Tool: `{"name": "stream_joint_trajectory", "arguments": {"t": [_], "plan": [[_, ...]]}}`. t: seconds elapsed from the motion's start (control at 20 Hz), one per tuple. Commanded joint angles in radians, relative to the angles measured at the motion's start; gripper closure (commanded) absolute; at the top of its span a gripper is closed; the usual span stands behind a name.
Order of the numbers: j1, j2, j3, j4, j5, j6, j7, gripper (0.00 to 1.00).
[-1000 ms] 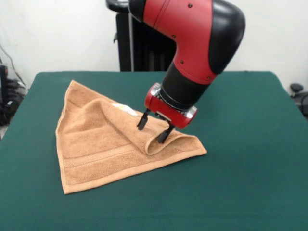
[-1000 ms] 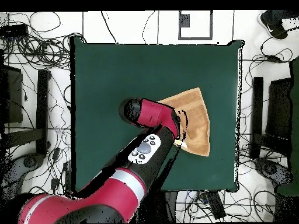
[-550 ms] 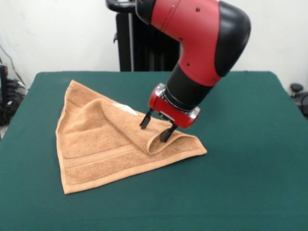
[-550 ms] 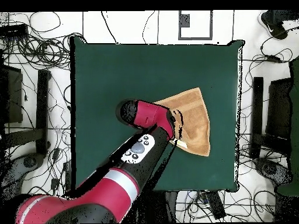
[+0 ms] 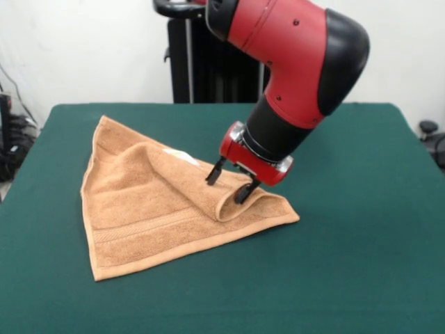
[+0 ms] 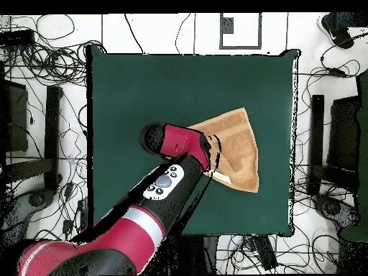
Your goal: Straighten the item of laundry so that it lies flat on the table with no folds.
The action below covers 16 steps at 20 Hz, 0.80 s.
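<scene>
We see the claw (image 5: 231, 182) spread apart over the towel (image 5: 146, 205), centre frame on the desk (image 5: 361, 243); soft, light terry, so we'd pinch the rolled fold edge.

Towel (image 5: 149, 209): light orange-tan terry with a woven border band of the same colour and a small white tag (image 5: 182, 157) at one edge. Table (image 5: 361, 236): uniform dark green, unpatterned. Arm (image 5: 295, 66): red shell with black joint sections; gripper (image 5: 229, 182): black fingers below a red wrist block.
</scene>
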<state>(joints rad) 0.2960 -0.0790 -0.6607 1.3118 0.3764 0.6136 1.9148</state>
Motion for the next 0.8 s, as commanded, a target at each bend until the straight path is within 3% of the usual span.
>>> {"name": "stream_joint_trajectory", "arguments": {"t": [0.05, 0.8], "plan": [[0.027, 0.019, 0.039, -0.020, 0.033, 0.122, 0.300, 0.00], [0.032, -0.015, 0.033, 0.037, 0.027, 0.080, 0.289, 0.00]]}}
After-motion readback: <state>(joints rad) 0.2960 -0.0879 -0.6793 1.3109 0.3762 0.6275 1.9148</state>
